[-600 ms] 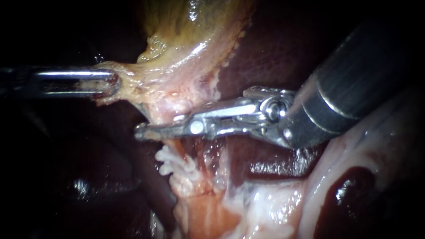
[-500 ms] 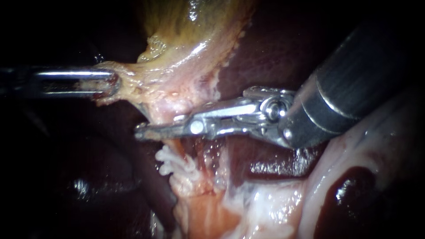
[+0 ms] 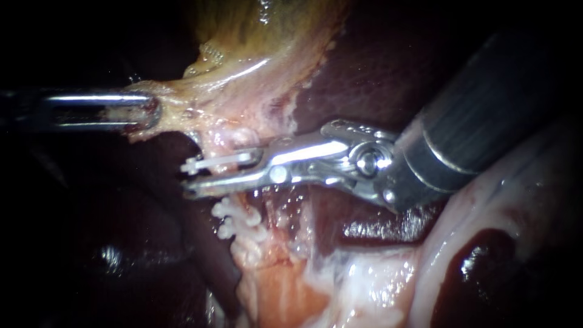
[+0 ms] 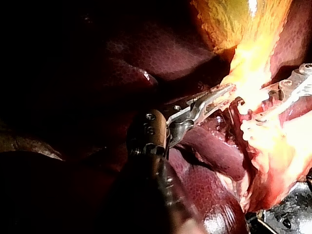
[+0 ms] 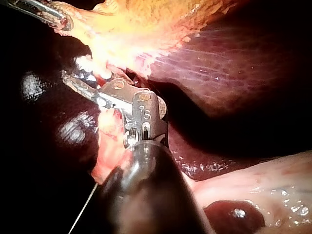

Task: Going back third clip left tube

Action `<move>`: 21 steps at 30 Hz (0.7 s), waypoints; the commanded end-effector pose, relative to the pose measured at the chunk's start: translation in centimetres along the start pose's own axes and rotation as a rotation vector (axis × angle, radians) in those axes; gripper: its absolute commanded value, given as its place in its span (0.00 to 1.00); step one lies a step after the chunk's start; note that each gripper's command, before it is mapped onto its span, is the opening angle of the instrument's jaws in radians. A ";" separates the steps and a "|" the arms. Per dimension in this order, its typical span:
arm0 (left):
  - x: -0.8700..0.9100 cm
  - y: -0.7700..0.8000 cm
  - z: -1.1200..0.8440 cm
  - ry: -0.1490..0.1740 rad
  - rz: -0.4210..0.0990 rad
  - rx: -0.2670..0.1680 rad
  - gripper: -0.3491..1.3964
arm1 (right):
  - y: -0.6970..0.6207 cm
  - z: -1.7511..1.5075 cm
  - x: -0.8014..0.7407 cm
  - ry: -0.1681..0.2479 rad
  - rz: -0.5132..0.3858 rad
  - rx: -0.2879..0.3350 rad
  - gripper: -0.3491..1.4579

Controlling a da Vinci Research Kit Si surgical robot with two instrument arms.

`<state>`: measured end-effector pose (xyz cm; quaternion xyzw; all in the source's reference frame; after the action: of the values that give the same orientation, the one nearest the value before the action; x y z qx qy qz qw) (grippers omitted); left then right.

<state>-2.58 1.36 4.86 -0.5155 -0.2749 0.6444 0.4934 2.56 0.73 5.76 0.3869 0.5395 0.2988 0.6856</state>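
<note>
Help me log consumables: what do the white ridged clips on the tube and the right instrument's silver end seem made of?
The white ridged clips: probably matte opaque plastic; no glint, moulded teeth. The right instrument, silver hinged end: polished metal, likely steel; mirror-bright highlights, pins. Its dark shaft: satin sheen, coated metal or composite, cannot tell.

Left instrument (image 4: 219, 95) tip at bright yellow gallbladder (image 4: 229, 19) edge, dark red liver (image 4: 204, 195) all around.

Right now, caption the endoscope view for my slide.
Right instrument's tool open beside a white clip, other clips just below; left instrument grips the gallbladder.
</note>
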 end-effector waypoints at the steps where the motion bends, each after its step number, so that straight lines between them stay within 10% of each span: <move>1: 0.00 0.00 0.00 0.000 0.001 0.000 0.00 | 0.02 -0.02 -0.02 0.001 -0.018 -0.006 0.47; 8: -0.01 0.01 0.00 0.000 0.001 0.000 0.00 | 0.04 -0.23 -0.16 -0.014 -0.219 -0.036 0.47; 21: -0.02 0.01 -0.05 -0.001 0.002 -0.001 0.00 | -0.39 -1.52 -0.65 -0.025 -0.569 -0.084 0.47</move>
<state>-2.53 1.33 4.84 -0.5154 -0.2749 0.6450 0.4927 0.83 0.29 5.57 0.1928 0.6057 0.1081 0.7644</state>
